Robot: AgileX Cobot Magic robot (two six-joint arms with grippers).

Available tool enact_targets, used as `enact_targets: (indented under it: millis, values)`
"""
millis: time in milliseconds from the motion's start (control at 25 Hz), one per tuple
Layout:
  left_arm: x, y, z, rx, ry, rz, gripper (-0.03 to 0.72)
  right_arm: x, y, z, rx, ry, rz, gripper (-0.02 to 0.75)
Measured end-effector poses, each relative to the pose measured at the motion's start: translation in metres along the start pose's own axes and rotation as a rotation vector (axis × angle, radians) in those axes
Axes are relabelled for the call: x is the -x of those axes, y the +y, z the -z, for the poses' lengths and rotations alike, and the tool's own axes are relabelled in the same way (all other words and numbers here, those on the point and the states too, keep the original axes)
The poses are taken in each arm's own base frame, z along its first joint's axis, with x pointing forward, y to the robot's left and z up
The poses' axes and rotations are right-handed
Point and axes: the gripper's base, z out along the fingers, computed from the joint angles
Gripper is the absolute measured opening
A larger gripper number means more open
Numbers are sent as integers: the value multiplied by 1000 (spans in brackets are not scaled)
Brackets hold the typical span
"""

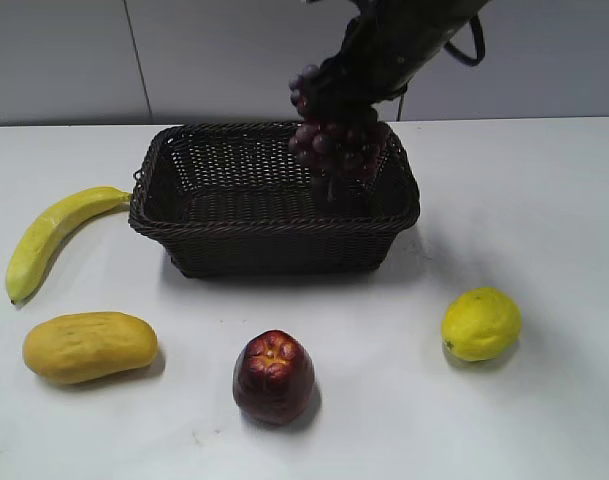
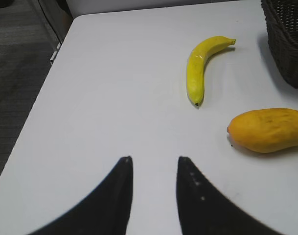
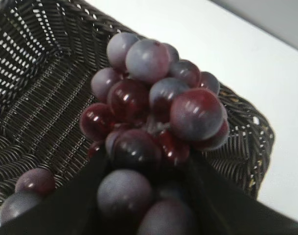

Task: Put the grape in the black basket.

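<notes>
The grape [image 1: 336, 140], a dark purple-red bunch, hangs from my right gripper [image 1: 356, 95] above the right half of the black basket [image 1: 274, 235]. In the right wrist view the grape [image 3: 153, 103] fills the middle, held between my shut right gripper [image 3: 146, 161], with the basket's woven inside [image 3: 36, 83] below it. The bunch is clear of the basket floor. My left gripper [image 2: 154, 159] is open and empty, well above bare table at the left, apart from the fruit. A corner of the basket [image 2: 288, 39] shows at the top right of the left wrist view.
A banana [image 1: 54, 232] lies left of the basket and a yellow-orange mango [image 1: 89, 346] in front of it. A dark red apple-like fruit [image 1: 274, 377] sits front centre, a lemon [image 1: 481, 323] front right. The left wrist view shows the banana [image 2: 202, 66], mango [image 2: 268, 129] and the table's left edge [image 2: 46, 83].
</notes>
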Motion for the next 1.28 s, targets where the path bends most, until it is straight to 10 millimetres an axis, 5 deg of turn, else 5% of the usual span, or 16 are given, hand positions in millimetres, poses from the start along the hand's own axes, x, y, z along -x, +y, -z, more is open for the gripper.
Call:
enact_targets:
  millis: [160,280,360,640,920,1280]
  values:
    - [0,0,0,0,0,0,229,-13,-2,-28,8,63,-11,298]
    - [0,0,0,0,0,0,229,-15,-2,-32,8,68,-13,537]
    - [0,0,0,0,0,0,229,-12,-3,-31,4,49,-11,605]
    - [0,0,0,0,0,0,229,4,-2,-15,12,78,16,638]
    - [0,0,0,0,0,0,229,29,-16,43,-21,50,-1,630]
    - [0,0,0,0,0,0,226,8,-94,151,-158,102,-203,584]
